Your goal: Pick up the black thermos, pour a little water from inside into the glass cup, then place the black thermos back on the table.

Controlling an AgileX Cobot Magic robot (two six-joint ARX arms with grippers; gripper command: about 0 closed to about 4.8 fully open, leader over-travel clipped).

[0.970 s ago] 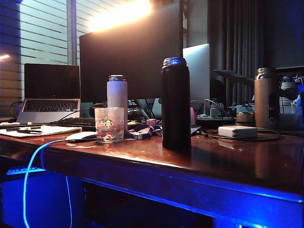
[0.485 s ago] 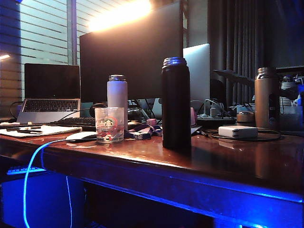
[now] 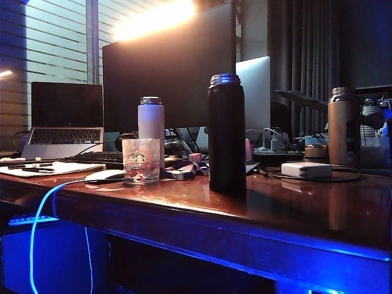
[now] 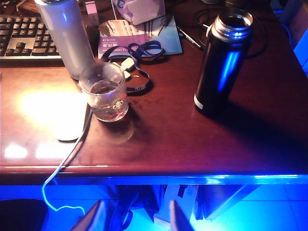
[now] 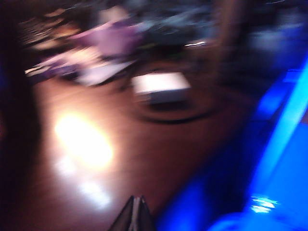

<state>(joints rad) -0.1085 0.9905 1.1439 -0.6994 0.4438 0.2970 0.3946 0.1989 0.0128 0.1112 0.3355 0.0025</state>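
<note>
The black thermos (image 3: 226,135) stands upright near the middle of the table (image 3: 275,208), its cap off and the silver rim open (image 4: 221,62). To its left stands the glass cup (image 3: 140,161), upright, with a little liquid at the bottom (image 4: 103,94). Neither arm appears in the exterior view. My left gripper (image 4: 137,219) hangs open and empty in front of the table's front edge (image 4: 168,180), well short of both things. My right gripper (image 5: 136,211) is shut on nothing, above the height of the tabletop and still in front of its edge. That view is motion-blurred.
A white bottle (image 3: 151,125) stands just behind the cup, and a bronze bottle (image 3: 342,125) at the far right. A white box (image 3: 306,169) on a coiled cable, a mouse (image 3: 104,176), keyboard (image 4: 24,36), laptop (image 3: 64,119) and monitor (image 3: 168,73) crowd the back.
In the exterior view the thermos, the cup and the other things stand where they were, and no arm has come into that view.
</note>
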